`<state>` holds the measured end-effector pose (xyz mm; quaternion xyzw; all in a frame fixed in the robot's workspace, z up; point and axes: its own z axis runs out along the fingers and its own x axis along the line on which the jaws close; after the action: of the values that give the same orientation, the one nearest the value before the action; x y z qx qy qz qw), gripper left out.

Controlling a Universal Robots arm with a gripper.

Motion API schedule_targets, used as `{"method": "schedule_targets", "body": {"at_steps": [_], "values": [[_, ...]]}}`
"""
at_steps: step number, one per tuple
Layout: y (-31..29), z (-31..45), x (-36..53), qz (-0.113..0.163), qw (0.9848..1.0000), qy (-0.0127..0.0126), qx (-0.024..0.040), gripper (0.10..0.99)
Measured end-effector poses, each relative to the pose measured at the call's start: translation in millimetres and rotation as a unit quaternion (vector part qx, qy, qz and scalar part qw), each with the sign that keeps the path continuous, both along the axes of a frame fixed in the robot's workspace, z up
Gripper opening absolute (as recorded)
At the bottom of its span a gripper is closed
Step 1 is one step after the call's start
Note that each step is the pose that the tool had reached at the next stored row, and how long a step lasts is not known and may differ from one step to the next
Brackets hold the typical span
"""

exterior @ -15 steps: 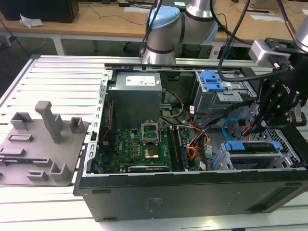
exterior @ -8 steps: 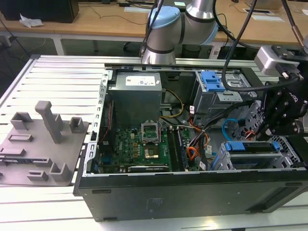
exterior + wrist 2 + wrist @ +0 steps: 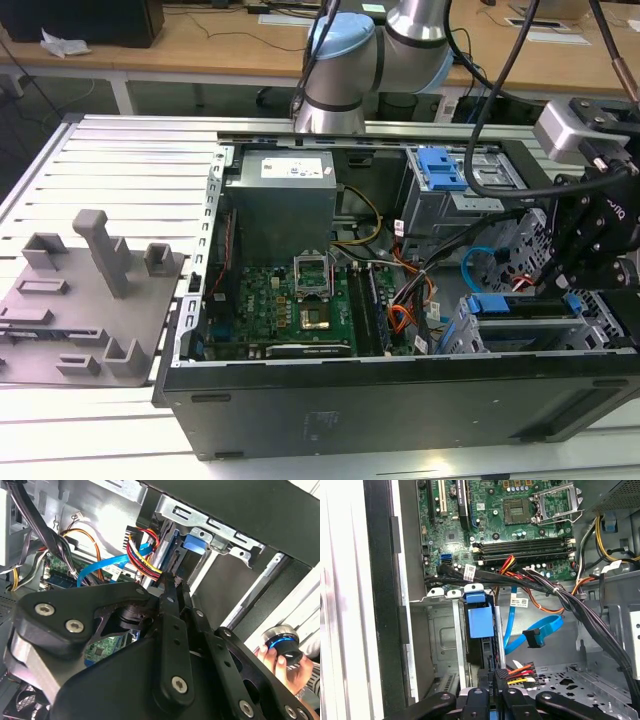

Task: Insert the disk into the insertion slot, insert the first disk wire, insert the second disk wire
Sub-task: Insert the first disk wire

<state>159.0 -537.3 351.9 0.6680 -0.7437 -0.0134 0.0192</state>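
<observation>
The disk (image 3: 479,621), framed in its blue carrier, stands inside the insertion slot (image 3: 442,630), a low silver cage; in the exterior view the disk (image 3: 520,304) lies at the case's right end. My gripper (image 3: 497,681) reaches down at the disk's end, shut on the black plug of the first disk wire (image 3: 520,670), a red, yellow and black bundle. In the second wrist view that first disk wire (image 3: 142,555) ends right at my gripper (image 3: 170,582). The second disk wire (image 3: 545,627), a light-blue loop, hangs free beside it with its black plug loose.
A thick black cable bundle (image 3: 560,597) crosses above the cage. The motherboard (image 3: 290,300) and a grey power supply box (image 3: 280,200) fill the exterior view's left of the case. A taller cage with a blue latch (image 3: 440,170) stands behind. A hand (image 3: 280,655) holds a round knob outside the case.
</observation>
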Motion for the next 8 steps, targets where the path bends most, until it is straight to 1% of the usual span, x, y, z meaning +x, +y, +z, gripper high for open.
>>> {"method": "schedule_targets", "body": {"at_steps": [6, 8], "values": [[-0.3, 0.0, 0.0, 0.0, 1.0, 0.0, 0.0, 0.165], [-1.4, 0.0, 0.0, 0.0, 1.0, 0.0, 0.0, 0.165]]}}
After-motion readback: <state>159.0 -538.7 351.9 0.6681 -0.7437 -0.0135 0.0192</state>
